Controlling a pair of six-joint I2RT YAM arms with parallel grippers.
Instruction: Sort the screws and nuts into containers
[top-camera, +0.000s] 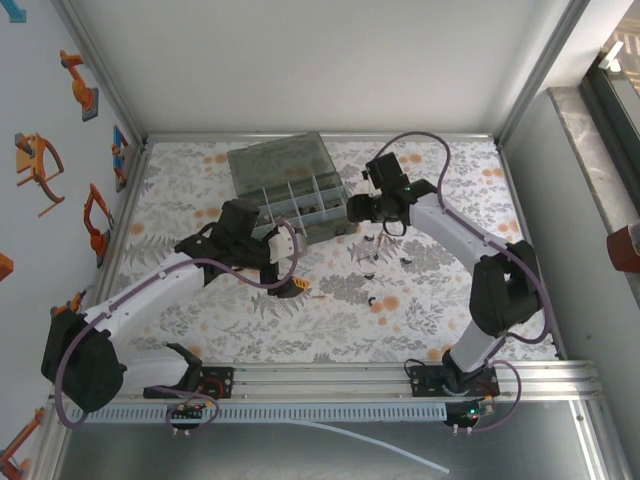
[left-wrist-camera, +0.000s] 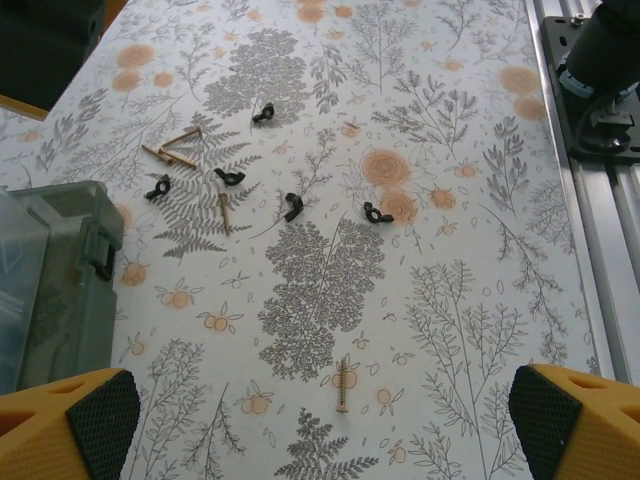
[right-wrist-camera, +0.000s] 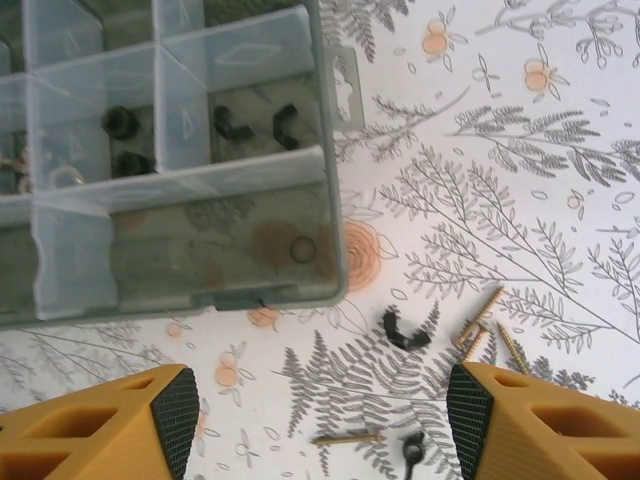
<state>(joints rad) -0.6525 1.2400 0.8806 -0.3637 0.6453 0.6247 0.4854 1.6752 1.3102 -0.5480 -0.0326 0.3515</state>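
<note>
Black nuts (right-wrist-camera: 232, 124) lie in the box (right-wrist-camera: 335, 240), yet loose nuts (left-wrist-camera: 292, 206) and screws (left-wrist-camera: 343, 385) dot the table (left-wrist-camera: 450, 330), so sorting looks partway done. The left hand (left-wrist-camera: 322, 425) and right hand (right-wrist-camera: 322, 420) both gape wide, empty.

I see the box (right-wrist-camera: 150, 250) as smoky, glossy see-through plastic. The screws (left-wrist-camera: 343, 386) look like brass-toned metal, the nuts (left-wrist-camera: 378, 212) matt black, and the cover (left-wrist-camera: 470, 300) a smooth matt floral print.
</note>
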